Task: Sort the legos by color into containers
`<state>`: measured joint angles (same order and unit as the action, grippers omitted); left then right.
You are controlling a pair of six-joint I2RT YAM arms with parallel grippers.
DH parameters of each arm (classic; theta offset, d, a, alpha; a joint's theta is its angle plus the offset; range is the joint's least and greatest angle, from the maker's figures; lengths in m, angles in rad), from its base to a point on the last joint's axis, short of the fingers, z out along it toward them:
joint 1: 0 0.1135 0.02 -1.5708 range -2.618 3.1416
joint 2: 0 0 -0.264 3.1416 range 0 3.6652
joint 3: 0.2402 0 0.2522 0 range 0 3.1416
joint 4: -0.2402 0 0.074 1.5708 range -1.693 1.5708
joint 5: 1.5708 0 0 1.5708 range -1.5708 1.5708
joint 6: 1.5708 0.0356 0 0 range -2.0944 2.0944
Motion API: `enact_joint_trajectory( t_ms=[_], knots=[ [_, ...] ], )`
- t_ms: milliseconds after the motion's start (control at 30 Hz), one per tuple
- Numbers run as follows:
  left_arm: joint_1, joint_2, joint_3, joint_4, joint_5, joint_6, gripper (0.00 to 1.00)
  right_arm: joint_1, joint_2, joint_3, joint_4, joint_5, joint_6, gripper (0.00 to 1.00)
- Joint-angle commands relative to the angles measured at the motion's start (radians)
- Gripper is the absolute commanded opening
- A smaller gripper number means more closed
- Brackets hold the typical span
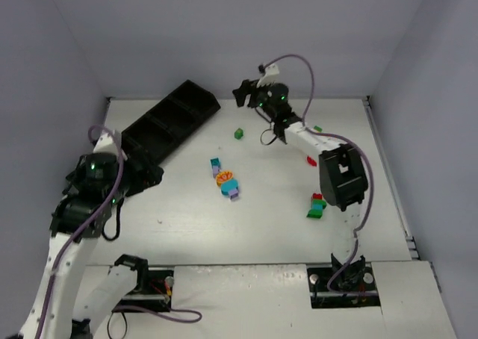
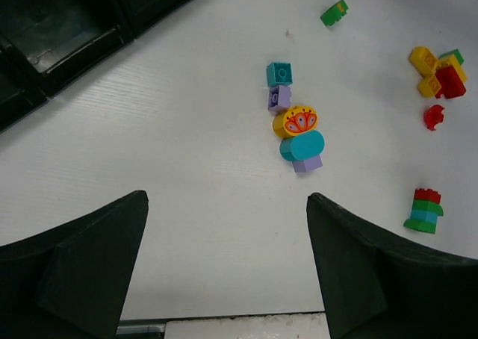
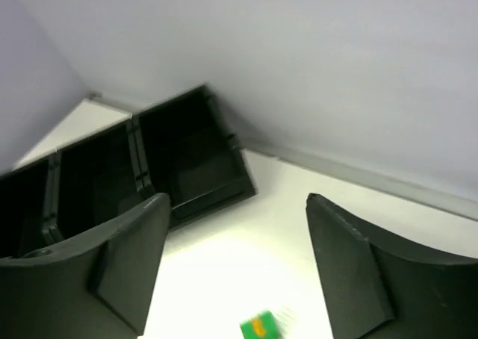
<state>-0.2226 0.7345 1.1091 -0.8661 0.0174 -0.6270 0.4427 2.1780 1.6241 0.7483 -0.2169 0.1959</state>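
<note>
The long black tray of compartments [image 1: 175,119] lies at the back left; the wrist views show part of it [image 2: 67,33] [image 3: 190,160]. On the table are a lone green brick [image 1: 239,134] [image 2: 334,12] [image 3: 259,327], a teal brick [image 2: 279,73], and a cluster of lilac, yellow-orange and teal pieces [image 1: 227,182] [image 2: 299,134]. There are also a yellow-red-green cluster [image 2: 437,74], a red piece [image 1: 311,160] [image 2: 433,116] and a red-green-teal stack [image 1: 317,204] [image 2: 424,210]. My left gripper [image 1: 142,173] [image 2: 226,197] is open and empty by the tray's near end. My right gripper [image 1: 240,92] [image 3: 237,198] is open and empty, above the table between the green brick and the tray's far end.
White walls close the table at the back and both sides. The right arm's forearm [image 1: 340,175] crosses over the right side of the table, beside the stack and the red piece. A metal rail [image 1: 246,283] runs along the near edge.
</note>
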Motion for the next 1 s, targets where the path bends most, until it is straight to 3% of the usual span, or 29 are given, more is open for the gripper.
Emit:
enact_joint_trajectory(
  t_ms=[0,100,267,433,633,833,967],
  knots=[
    [-0.009,0.124,0.046,0.113,0.078,0.059,0.8,-0.048,-0.22,-0.073,-0.142,0.011,0.005,0.68],
    [-0.034,0.245,0.063,0.22,0.105,0.093,0.8,-0.096,-0.364,-0.219,-0.222,0.022,0.1,0.65],
    [-0.15,0.542,0.178,0.396,0.061,0.237,0.8,-0.143,-0.59,-0.375,-0.442,0.051,0.085,0.63],
    [-0.199,0.877,0.406,0.557,0.09,0.326,0.8,-0.197,-0.786,-0.49,-0.555,0.013,0.105,0.62],
    [-0.242,1.271,0.766,0.541,0.139,0.389,0.77,-0.223,-0.978,-0.57,-0.704,0.01,0.108,0.63],
    [-0.284,1.554,1.042,0.506,0.102,0.397,0.7,-0.228,-1.113,-0.676,-0.802,0.002,0.128,0.64],
    [-0.293,1.667,1.147,0.495,0.069,0.405,0.66,-0.229,-1.193,-0.725,-0.831,-0.019,0.146,0.65]
  ],
)
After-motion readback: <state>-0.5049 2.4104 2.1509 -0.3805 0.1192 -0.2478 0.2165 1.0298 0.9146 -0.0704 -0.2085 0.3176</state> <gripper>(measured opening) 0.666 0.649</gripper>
